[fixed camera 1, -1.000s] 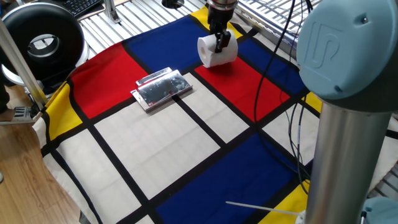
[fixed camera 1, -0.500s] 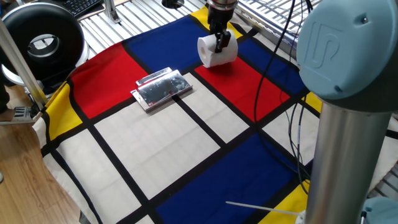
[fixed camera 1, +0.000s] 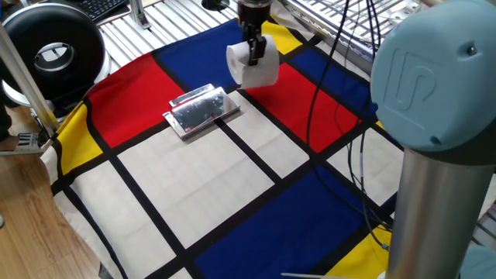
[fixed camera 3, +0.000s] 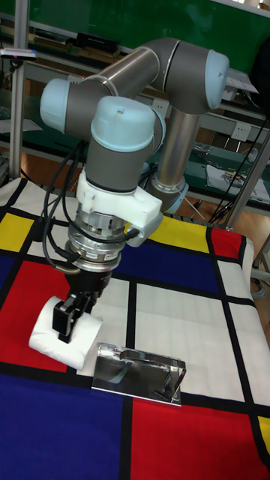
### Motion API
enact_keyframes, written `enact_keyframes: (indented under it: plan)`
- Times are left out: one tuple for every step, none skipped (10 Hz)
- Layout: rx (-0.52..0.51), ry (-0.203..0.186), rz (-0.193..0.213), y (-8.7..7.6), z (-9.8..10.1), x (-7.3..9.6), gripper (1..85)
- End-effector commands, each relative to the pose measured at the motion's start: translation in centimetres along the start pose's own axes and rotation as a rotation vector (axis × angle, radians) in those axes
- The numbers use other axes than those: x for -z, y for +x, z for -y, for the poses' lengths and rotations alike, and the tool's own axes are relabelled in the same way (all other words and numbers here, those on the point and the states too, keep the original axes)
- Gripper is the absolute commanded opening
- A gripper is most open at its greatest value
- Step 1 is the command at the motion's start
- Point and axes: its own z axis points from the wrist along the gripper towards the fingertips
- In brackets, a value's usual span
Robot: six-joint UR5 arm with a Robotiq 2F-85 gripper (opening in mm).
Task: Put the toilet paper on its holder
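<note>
I see the gripper [fixed camera 3: 75,310] clamped on the toilet paper [fixed camera 1: 253,68], holding it just beside the far end of the holder [fixed camera 1: 201,110], but the lower finger is hidden behind the roll in both views.

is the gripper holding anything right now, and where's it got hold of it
Yes: the gripper holds the toilet paper, its fingers clamped around the middle of the roll, which hangs lying sideways near the holder.
</note>
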Motion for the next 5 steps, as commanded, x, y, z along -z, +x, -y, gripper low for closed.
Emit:
enact_keyframes:
  plan:
    - [0.003, 0.007, 0.016, -1.45, -0.1, 0.01, 1.0]
    - [0.012, 0.009, 0.015, -1.43, -0.04, 0.01, 1.0]
    - [0.018, 0.008, 0.014, -1.41, -0.08, 0.01, 1.0]
    - [0.025, 0.007, 0.011, -1.32, -0.08, 0.01, 1.0]
    - [0.029, 0.005, 0.013, -1.37, -0.15, 0.01, 1.0]
